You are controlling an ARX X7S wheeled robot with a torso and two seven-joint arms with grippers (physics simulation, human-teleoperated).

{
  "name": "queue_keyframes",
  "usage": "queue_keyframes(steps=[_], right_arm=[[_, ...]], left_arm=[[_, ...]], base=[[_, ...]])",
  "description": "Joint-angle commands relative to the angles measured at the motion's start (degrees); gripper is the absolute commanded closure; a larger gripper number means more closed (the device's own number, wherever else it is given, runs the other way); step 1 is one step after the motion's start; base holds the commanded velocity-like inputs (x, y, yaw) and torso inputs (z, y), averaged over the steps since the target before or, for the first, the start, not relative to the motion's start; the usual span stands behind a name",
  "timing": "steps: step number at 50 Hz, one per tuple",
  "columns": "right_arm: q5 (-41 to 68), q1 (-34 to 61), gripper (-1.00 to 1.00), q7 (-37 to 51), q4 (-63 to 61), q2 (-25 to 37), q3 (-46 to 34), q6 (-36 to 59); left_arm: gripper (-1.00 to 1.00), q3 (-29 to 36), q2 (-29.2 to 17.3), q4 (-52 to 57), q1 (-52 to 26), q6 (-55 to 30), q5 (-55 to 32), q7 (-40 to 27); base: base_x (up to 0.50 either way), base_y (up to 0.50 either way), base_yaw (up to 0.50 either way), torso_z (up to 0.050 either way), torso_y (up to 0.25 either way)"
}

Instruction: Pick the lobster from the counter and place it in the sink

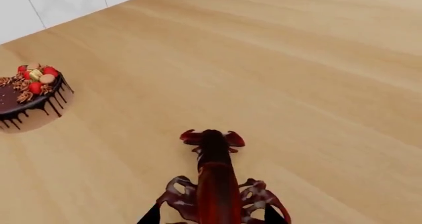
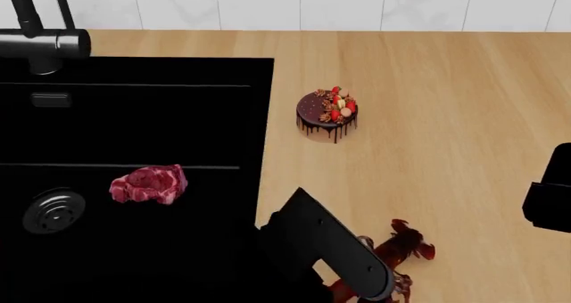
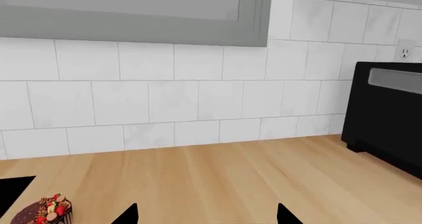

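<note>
The wide, flat, light tan wood-grain bench (image 2: 446, 116) fills most of the head view, backed by a wall of white square tiles (image 3: 171, 100). Set into the bench at the left is the large rectangular matte-black sink (image 2: 134, 116), with a round drain (image 2: 53, 211) low in the basin and a black faucet (image 2: 40, 39) over its far edge. A boxy black appliance (image 3: 389, 120) stands on the bench against the tiles, seen from the right wrist camera.

The dark left arm (image 2: 325, 249) reaches across the sink's right rim toward the near part of the bench. A pink, lumpy piece of raw meat (image 2: 149, 184) lies inside the sink, just right of the drain. A small round chocolate cake topped with strawberries (image 2: 327, 112) sits on the bench near the sink's right edge.

The small dark-red lobster with a fanned tail and thin legs (image 1: 214, 184) lies on the bench, right of the sink and nearer than the cake. The left tool (image 1: 211, 216) straddles its body, with one dark fingertip showing on either side of it; whether they press on it cannot be told. The right tool (image 3: 205, 215) hangs spread above the bench, holding nothing.
</note>
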Motion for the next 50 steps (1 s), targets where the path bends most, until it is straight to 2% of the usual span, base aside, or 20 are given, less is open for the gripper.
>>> queue_keyframes(steps=[1, 11, 20, 27, 35, 43, 50], right_arm=[[0.4, -0.63, -1.0, 0.08, -0.26, 0.19, 0.62, -0.55], [0.07, -1.09, -1.0, -0.13, -0.26, 0.16, 0.6, -0.99], [-0.62, -1.09, -1.0, -0.64, -0.09, 0.16, -0.04, -1.28], [-0.43, -1.02, -1.0, -0.48, -0.16, 0.21, -0.39, -1.45], [-0.25, -1.37, -1.0, -0.57, -0.11, 0.46, -0.08, -1.77], [0.06, -0.85, -1.0, -0.45, 0.12, 0.64, -0.63, -2.01], [0.18, -0.34, -1.0, -0.28, 0.29, 0.83, -1.32, -2.12]], left_arm=[[1.0, 1.3, -0.1, -1.39, 1.54, -0.67, -2.47, -2.38], [1.0, -2.05, -1.02, 3.62, -0.09, -0.92, -5.77, -6.09], [1.0, -10.42, -1.57, 12.22, -3.97, -4.02, -15.67, -12.6], [1.0, -14.4, -1.7, 13.57, -5.44, -4.88, -21.47, -17.3], [1.0, -17.61, -4.32, 13.38, -7.24, -5.2, -25.23, -20.05], [1.0, -20.17, -8.96, 13.26, -7.84, -4.57, -25.74, -19.12], [1.0, -20.91, -10.82, 12.84, -7.13, -4.05, -25.88, -18.93]], base=[[0.0, 0.0, 0.0, 0.0, 0.0], [0.0, 0.0, 0.0, 0.0, 0.0], [0.0, 0.0, 0.0, 0.0, 0.0], [0.0, 0.0, 0.0, 0.0, 0.0], [0.0, 0.0, 0.0, 0.0, 0.0], [0.0, 0.0, 0.0, 0.0, 0.0], [0.0, 0.0, 0.0, 0.0, 0.0]])
